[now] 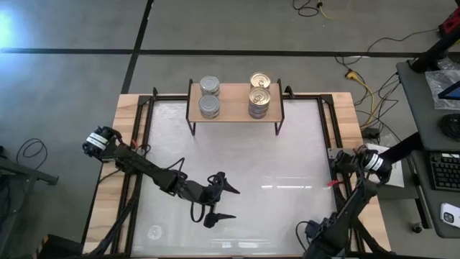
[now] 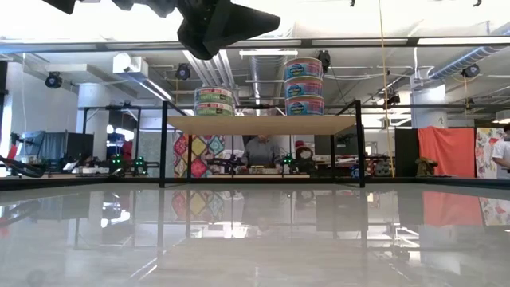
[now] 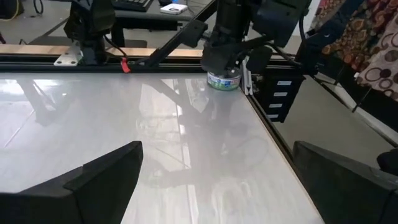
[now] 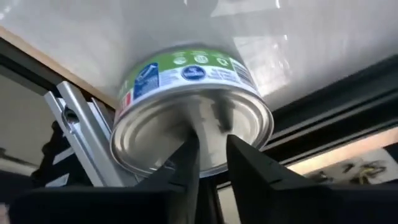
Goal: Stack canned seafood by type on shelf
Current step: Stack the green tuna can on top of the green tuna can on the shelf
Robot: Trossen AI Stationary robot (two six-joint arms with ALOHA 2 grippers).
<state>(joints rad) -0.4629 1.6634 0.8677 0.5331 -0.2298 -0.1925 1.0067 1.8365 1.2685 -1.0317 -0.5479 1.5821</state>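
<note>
The shelf [image 1: 233,108] stands at the table's far edge on thin black legs. On its plank, silver-topped tins [image 1: 209,108] sit on the left and gold-topped tins [image 1: 259,101] on the right; the low view shows them as stacks [image 2: 304,84]. One green-labelled tin [image 3: 224,82] with a grey top stands on the table near its near right corner. My right gripper [image 3: 227,59] is directly above it, fingers almost together. My left gripper [image 1: 236,203] hovers open over the table's middle, near side, holding nothing. My right gripper [image 4: 211,146] comes down from above onto the tin's silver-grey top [image 4: 155,143], its two nearly shut fingertips [image 4: 189,152] set near the middle of that top. The tin stands upright with its base on the table. I cannot tell whether the fingers pinch anything on the top.
Black frame rails [image 3: 155,59] and a wood border [image 1: 108,180] edge the glossy table. The tin sits close to the right rail and a silver corner bracket [image 3: 280,93]. A desk with a keyboard [image 1: 438,173] lies to the right. A person [image 2: 261,151] sits far behind the shelf.
</note>
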